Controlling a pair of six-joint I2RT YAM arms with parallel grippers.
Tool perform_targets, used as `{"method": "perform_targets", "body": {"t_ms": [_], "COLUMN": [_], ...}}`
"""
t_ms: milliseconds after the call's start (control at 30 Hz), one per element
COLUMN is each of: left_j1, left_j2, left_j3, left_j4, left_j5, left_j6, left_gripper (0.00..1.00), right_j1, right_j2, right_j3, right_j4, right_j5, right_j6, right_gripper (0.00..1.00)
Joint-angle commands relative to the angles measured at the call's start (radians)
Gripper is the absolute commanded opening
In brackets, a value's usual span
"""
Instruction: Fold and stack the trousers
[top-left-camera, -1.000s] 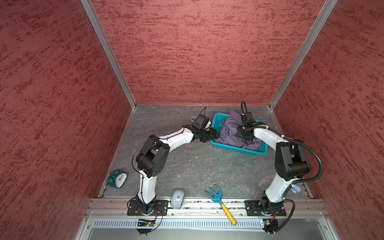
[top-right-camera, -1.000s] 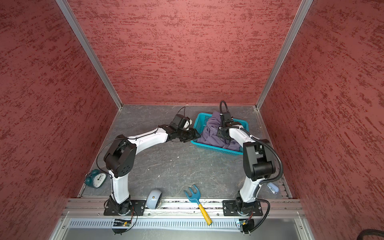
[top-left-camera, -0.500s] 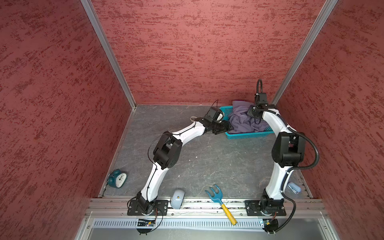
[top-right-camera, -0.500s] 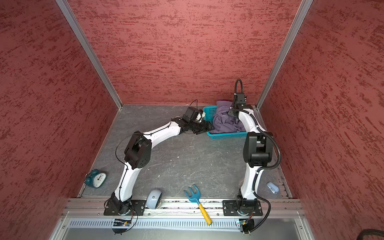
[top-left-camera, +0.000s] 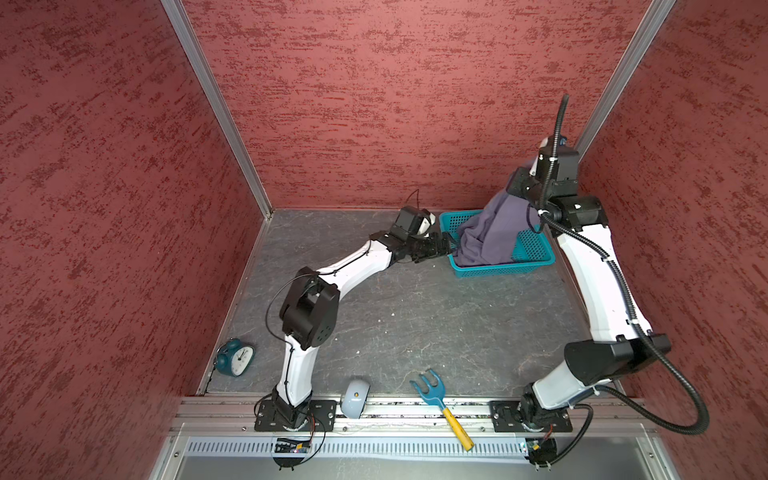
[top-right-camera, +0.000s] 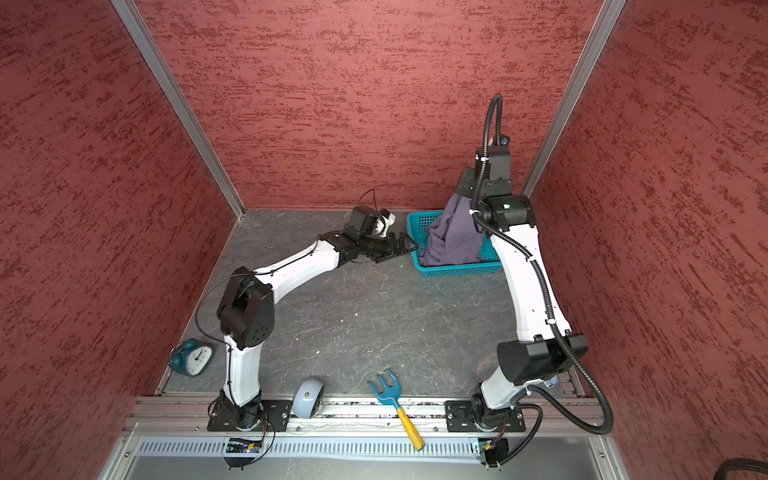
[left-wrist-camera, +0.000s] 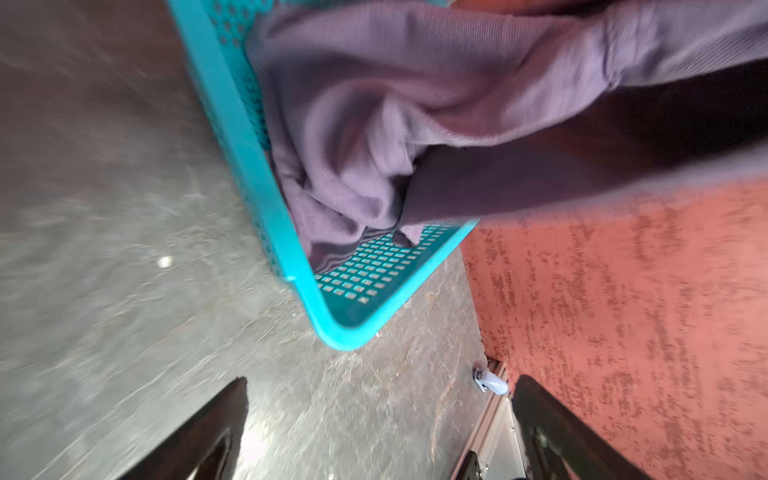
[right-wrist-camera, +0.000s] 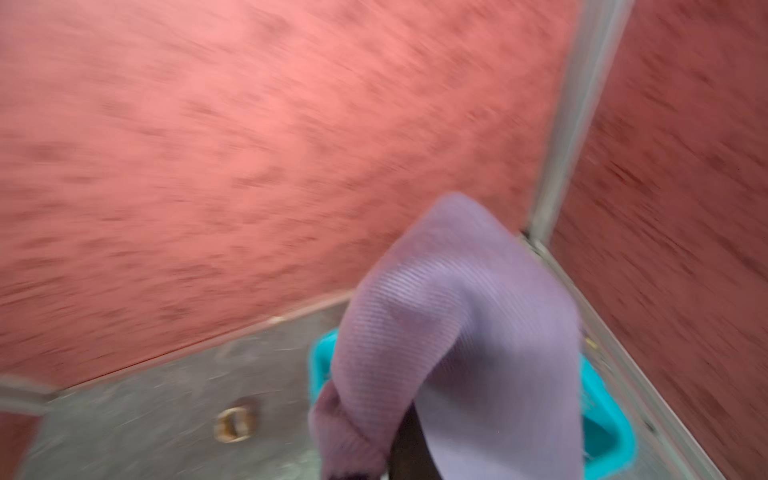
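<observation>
Grey floor (top-left-camera: 415, 324), upper right: my right gripper (top-left-camera: 520, 191) is clamping the trousers (top-left-camera: 494, 232), which are hanging half out of the basket (top-left-camera: 498, 272). My left gripper (top-left-camera: 448, 246) is gaping empty beside it; folding and stacking are both waiting.

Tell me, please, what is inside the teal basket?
The lower part of the trousers lies bunched inside the basket; the right gripper holds the rest up. Bare mesh floor shows at one end. Anything under the cloth is hidden.

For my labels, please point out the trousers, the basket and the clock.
trousers (top-left-camera: 496, 232), in a top view, on the draped cloth.
basket (top-left-camera: 503, 271), in a top view, on its near wall.
clock (top-left-camera: 241, 361), in a top view, on its white face.
</observation>
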Motion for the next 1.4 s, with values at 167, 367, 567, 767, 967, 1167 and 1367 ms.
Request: {"method": "perform_targets", "body": {"t_ms": [167, 367, 567, 767, 967, 1167, 1367], "left_j1": [0.136, 0.22, 0.311, 0.356, 0.36, 0.242, 0.017], "left_j2": [-0.361, -0.524, -0.634, -0.689, -0.687, -0.604, -0.427], "left_j3": [-0.283, -0.405, -0.505, -0.548, -0.543, -0.446, -0.276], "left_j4": [0.07, 0.011, -0.042, -0.108, -0.161, -0.198, -0.244], "left_j5": [-0.133, -0.174, -0.185, -0.211, -0.259, -0.349, -0.426], "left_j6": [0.02, 0.039, 0.033, 0.065, 0.081, 0.161, 0.29], "left_gripper": [1.0, 1.0, 0.99, 0.99, 1.0, 0.99, 0.99], "right_j1": [0.312, 0.5, 0.565, 0.587, 0.59, 0.532, 0.218], "right_j2": [0.055, 0.137, 0.247, 0.245, 0.082, -0.163, -0.374], "right_j3": [0.354, 0.454, 0.441, 0.14, -0.319, -0.635, -0.822], "right_j4": [-0.022, 0.036, -0.056, -0.064, 0.09, 0.136, 0.088], "right_j5": [-0.098, -0.236, -0.319, -0.332, -0.314, -0.114, -0.114], "right_j6": [-0.109, -0.14, -0.136, -0.115, -0.05, 0.058, 0.234], "right_gripper": [0.0, 0.0, 0.0, 0.1, 0.51, 0.64, 0.73]}}
